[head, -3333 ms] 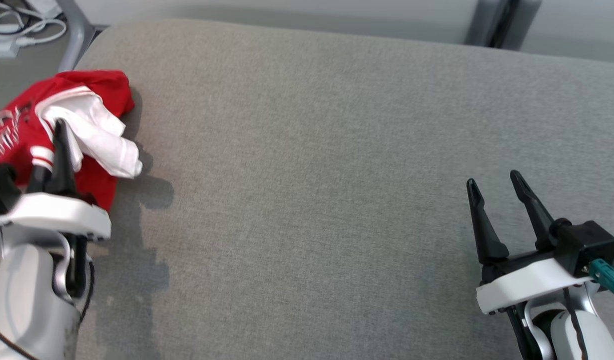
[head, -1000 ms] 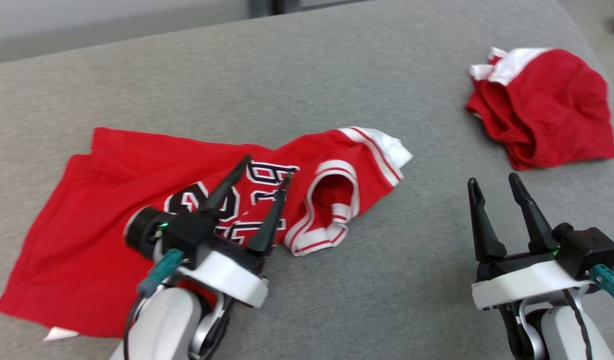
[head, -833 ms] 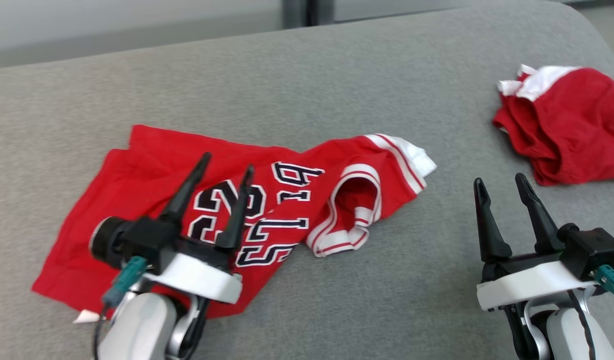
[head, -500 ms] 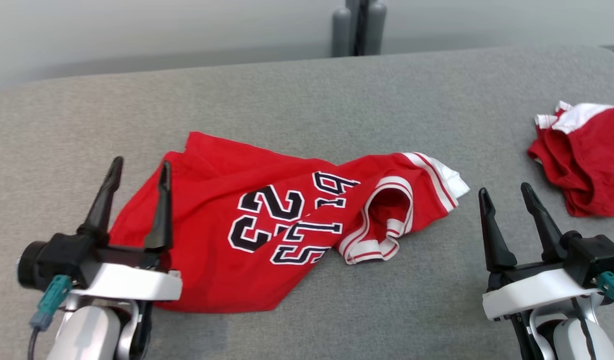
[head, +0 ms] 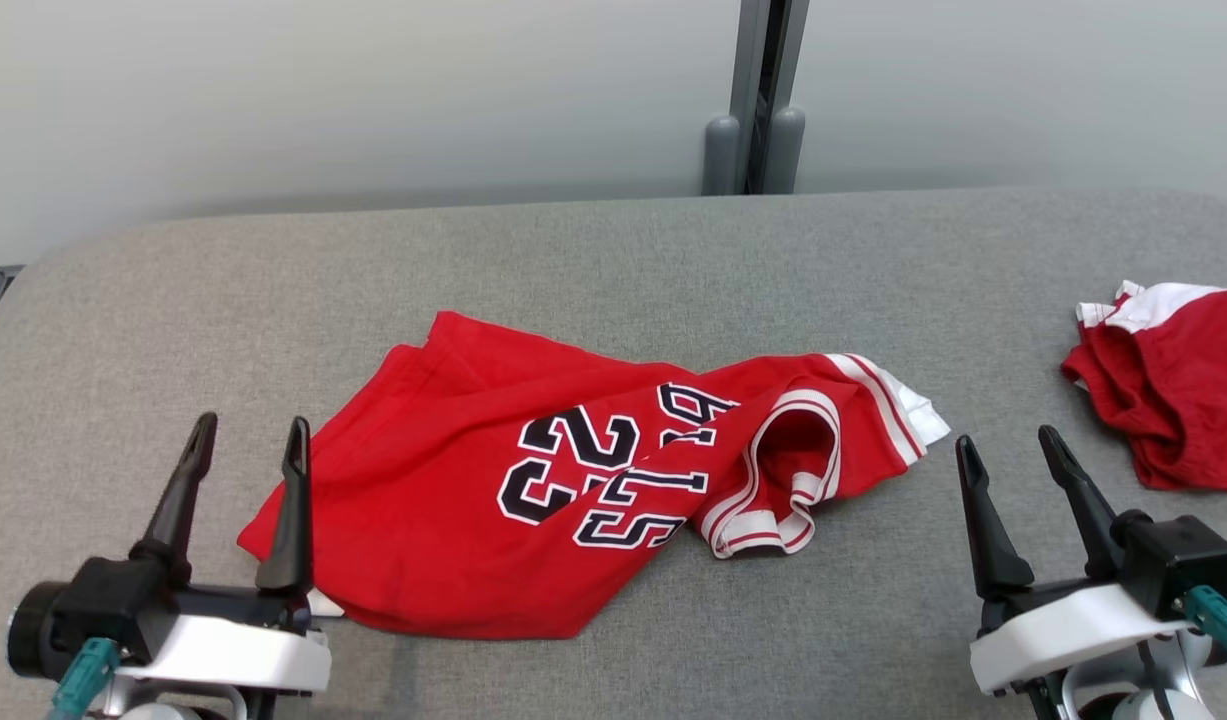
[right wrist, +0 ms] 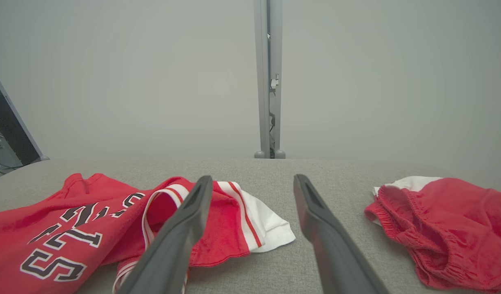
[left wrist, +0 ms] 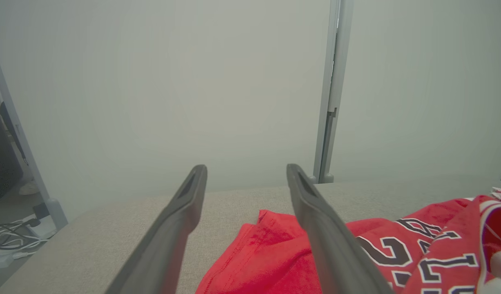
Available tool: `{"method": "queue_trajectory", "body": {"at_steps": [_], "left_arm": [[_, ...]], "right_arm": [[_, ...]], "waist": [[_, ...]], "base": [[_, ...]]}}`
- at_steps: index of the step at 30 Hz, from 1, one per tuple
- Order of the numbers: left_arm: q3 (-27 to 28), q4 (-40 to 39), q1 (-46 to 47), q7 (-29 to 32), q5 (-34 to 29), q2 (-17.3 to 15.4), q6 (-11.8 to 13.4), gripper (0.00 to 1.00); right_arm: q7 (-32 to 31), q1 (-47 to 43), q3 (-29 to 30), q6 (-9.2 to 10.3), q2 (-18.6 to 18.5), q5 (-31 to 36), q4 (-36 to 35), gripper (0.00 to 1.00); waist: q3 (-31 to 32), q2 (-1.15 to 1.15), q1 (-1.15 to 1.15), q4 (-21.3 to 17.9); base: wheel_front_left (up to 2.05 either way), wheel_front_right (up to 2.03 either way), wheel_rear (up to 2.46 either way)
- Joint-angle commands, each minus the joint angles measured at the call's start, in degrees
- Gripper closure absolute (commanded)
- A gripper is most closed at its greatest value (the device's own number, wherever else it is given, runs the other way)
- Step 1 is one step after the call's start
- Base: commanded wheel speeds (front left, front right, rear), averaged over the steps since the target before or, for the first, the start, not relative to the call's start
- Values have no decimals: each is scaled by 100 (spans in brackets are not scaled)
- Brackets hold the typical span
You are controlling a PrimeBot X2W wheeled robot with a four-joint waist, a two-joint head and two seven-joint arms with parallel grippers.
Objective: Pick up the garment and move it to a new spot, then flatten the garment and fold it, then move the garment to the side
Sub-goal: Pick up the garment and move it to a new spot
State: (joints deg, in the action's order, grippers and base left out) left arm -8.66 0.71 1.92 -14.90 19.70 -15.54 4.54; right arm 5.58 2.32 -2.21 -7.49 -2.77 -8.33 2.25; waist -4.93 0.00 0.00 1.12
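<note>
Since a second ago we are drawing our left gripper (head: 251,423) back off the red jersey (head: 453,520). Then it was hanging over the jersey's left edge. Now it is sitting at the lower left of the head view, just beside the jersey's near left corner. Its inner finger is overlapping the cloth's edge in that view, but it is not touching. Our head camera is also looking from a different angle, so the pale wall (head: 373,90) and its grey post (head: 758,100) are showing behind the work.

We are holding both pairs of fingers spread wide, with nothing between them. In the left wrist view the left fingers are framing bare padding and the jersey's far corner. The right gripper (head: 1005,437) is hovering at the lower right, pointing at the open stretch between the two cloths.

The jersey is lying in the middle of the grey padded surface (head: 613,260), loosely spread but creased. Its black numbers and letters, outlined in white, are facing up. Its white-trimmed neck opening is lying toward our right, and a white patch of cloth is poking out at that end. A second red garment (head: 1173,400) with a white band is lying bunched at the right edge, well apart from the jersey.
</note>
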Motion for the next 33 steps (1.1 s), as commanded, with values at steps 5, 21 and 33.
{"method": "queue_trajectory", "body": {"at_steps": [5,21,33], "left_arm": [[-117,33,-260,65,31,23,-24,0],[-232,-81,-627,311,42,-51,127,0],[-260,-153,-643,322,55,-67,208,0]], "right_arm": [[-69,-304,92,-1,-31,-33,-45,0],[-245,-775,153,-1,-31,-92,-293,0],[-296,-823,143,-1,-31,-119,-375,0]], "waist": [[297,0,0,-33],[661,0,0,-30],[638,0,0,-25]], "base": [[0,0,0],[0,0,0],[0,0,0]]}}
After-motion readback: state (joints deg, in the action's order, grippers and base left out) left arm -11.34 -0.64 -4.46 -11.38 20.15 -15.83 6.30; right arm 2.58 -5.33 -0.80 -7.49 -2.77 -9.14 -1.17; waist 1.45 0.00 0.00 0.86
